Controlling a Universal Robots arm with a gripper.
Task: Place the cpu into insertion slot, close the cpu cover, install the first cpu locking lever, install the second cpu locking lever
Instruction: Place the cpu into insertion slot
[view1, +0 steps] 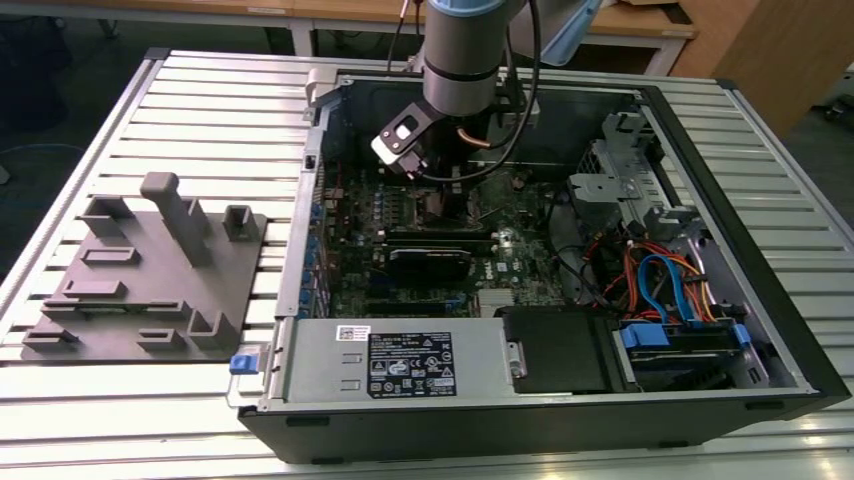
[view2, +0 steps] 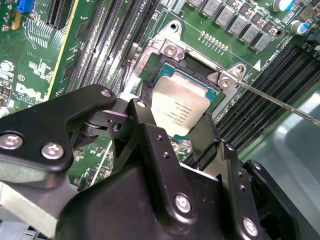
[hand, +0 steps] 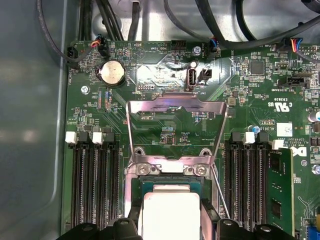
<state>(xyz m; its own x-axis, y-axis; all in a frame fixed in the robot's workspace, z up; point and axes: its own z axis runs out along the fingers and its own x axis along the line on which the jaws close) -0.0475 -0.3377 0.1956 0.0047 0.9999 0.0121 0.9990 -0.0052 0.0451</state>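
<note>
The cpu (view2: 181, 107), a flat square chip with a dull grey metal top, is held pinched at opposite edges between the black fingers (view2: 205, 142) at its socket (view2: 196, 64), where it is best kept level and squared, with the thin silvery cpu cover (hand: 145, 106) swung open on the green motherboard (hand: 250, 100).
</note>
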